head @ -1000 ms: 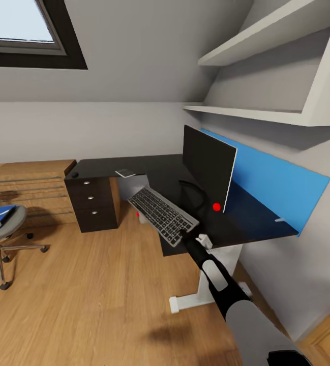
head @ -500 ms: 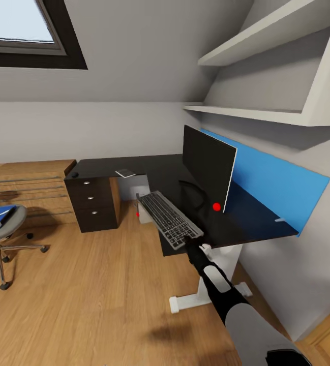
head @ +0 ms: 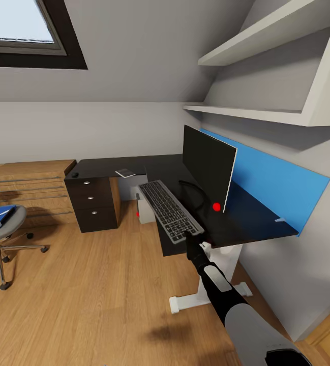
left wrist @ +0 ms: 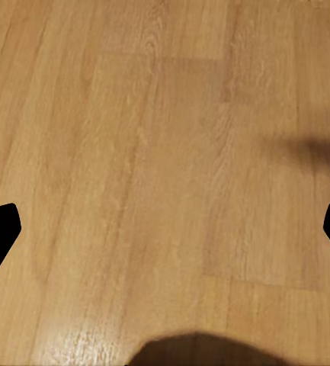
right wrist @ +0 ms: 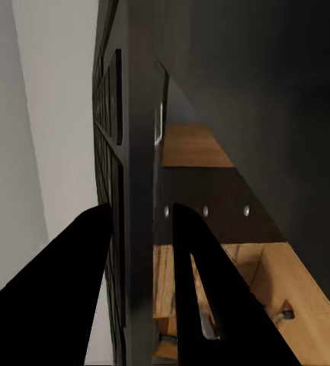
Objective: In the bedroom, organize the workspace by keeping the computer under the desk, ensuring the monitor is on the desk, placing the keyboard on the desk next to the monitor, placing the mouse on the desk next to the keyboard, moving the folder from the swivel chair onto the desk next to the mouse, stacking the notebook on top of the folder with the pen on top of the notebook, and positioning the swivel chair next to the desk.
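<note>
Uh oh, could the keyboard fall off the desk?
It might. The right gripper pinches the keyboard only at its near end, so it could tilt or slip. Part of it hangs past the desk edge, above the floor. Pushed farther in, it could bump the monitor stand.

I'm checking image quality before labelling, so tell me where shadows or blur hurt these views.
Head view: sharp and evenly lit; a soft shadow lies on the floor. Left wrist view: slightly soft floorboards, dark shadow at one edge. Right wrist view: dim, the right pincer a black silhouette clamping the keyboard edge-on, details murky.
</note>
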`<state>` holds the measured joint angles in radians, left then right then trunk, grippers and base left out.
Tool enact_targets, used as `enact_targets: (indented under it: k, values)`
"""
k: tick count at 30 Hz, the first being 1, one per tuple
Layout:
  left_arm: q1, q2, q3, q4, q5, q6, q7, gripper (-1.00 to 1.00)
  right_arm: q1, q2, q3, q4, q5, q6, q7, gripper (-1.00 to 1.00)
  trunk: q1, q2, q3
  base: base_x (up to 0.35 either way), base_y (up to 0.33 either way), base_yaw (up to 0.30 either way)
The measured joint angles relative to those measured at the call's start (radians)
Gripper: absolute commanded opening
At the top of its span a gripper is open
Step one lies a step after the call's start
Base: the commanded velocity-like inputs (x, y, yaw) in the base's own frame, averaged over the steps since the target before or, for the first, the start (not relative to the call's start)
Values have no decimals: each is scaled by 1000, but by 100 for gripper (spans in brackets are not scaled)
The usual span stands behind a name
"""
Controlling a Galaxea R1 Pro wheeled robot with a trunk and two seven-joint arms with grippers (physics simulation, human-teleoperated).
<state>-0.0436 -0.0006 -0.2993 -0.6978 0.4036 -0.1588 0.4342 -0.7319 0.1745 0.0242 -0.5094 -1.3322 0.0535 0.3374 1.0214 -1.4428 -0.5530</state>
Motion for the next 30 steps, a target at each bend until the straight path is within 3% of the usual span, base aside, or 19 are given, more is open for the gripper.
enact_targets:
  k: [21,30]
  values:
    - [0,0,-17,0,0,-2,0,100,6,0,13,7,-1,13,50,-100,0,0,0,0,3,0]
    - [0,1,-15,-1,0,-3,2,100,9,0,12,6,-1,14,47,-100,-1,0,0,196,225,0]
